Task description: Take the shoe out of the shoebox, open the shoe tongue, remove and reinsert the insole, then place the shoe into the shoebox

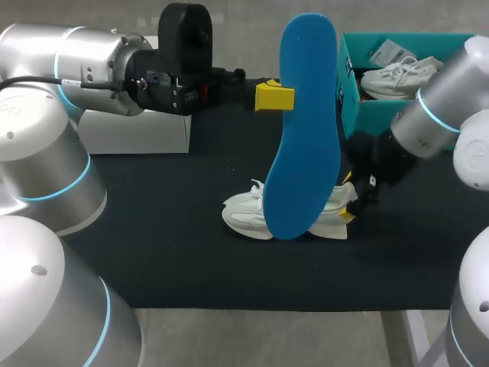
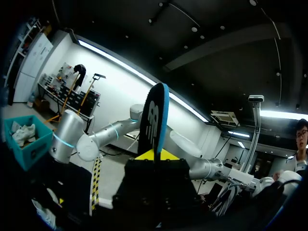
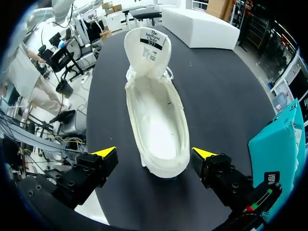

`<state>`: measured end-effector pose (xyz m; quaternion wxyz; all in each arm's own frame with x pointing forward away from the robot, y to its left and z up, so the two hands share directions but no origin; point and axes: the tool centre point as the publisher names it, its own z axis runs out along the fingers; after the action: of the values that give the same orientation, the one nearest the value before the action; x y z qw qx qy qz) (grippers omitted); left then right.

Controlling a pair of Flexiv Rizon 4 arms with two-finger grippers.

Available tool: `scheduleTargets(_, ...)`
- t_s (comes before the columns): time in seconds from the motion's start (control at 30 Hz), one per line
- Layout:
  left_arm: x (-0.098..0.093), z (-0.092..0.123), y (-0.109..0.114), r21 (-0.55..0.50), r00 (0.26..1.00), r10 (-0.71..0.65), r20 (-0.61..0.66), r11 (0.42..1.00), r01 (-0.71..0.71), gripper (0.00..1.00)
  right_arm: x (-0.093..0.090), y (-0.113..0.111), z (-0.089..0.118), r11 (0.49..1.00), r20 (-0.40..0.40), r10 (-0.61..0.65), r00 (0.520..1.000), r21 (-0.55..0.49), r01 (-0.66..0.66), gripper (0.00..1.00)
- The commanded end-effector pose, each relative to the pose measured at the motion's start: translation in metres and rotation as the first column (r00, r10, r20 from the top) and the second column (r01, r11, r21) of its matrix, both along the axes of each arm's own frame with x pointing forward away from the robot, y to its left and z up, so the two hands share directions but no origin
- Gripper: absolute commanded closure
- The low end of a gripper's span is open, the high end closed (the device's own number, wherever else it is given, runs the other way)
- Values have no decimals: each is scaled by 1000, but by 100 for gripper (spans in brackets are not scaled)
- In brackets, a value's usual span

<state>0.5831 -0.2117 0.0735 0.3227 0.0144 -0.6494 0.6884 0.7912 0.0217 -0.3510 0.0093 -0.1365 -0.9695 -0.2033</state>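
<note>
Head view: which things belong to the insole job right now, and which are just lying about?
In the job: blue insole in the left gripper; white shoe, tongue open, at the right gripper; teal shoebox.
Lying about: white box, back left; second shoe inside the shoebox.

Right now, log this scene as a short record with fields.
left hand: shut on the insole, holding it upright above the table
right hand: open, one finger on each side of the heel of the shoe
shoe: lying on the table, tongue folded open, nothing inside
shoebox: at the far right, with a second shoe in it
</note>
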Motion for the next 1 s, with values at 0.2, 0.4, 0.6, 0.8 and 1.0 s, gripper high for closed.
scheduleTargets(0.2,0,-1,-1,-1,1000,0,0,1000,0,100,-7,2,24,961,-68,2,998,-275,-20,0)
scheduleTargets(0.4,0,-1,-1,-1,1000,0,0,1000,0,100,-7,7,36,949,-89,-2,996,-313,-26,0)
scheduleTargets(0.6,0,-1,-1,-1,1000,0,0,1000,0,100,-10,9,43,942,-98,-8,995,-334,-26,0)
scheduleTargets(0.8,0,-1,-1,-1,1000,0,0,1000,0,100,-12,10,49,930,-74,18,997,-366,-44,0)
scheduleTargets(1.0,0,-1,-1,-1,1000,0,0,1000,0,100,-12,9,52,925,-56,39,998,-375,-57,0)
